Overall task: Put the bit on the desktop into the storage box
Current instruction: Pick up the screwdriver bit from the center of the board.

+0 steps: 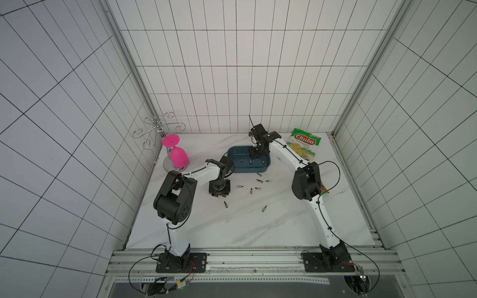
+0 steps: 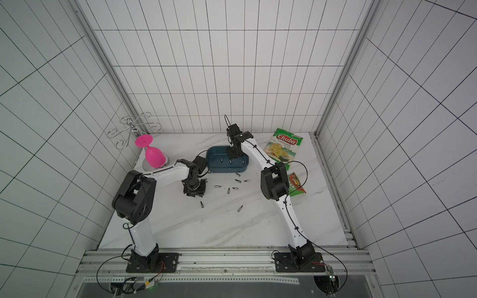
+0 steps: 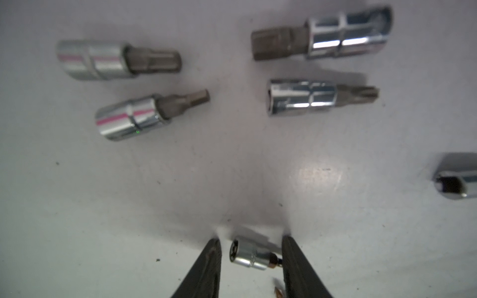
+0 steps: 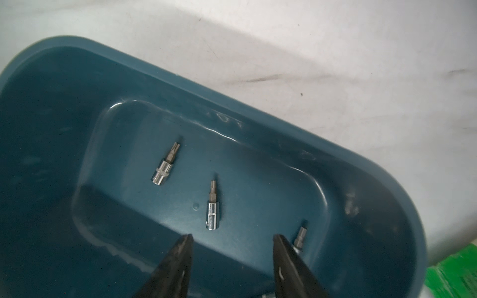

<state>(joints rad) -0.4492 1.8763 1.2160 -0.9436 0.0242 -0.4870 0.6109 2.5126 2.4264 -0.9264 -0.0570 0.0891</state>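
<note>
Item: small steel bit [image 3: 251, 254], chromed body, dark tip
Location: on white marble-look counter [image 3: 309, 206], near-left of dark teal plastic storage box [image 4: 258, 134]
Handling: I judge it light, rigid, slick, prone to roll
Hold: end to end
My left pincer [image 3: 251, 238]: spread, straddling it
My right pincer [image 4: 233, 236]: spread, empty, above box

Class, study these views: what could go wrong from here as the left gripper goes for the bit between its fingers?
1. The bit lies end to end across the open left gripper; pinched at its tips, it may pivot or pop out.
2. The right gripper hangs open over the storage box, so a delivery there may clash.
</note>
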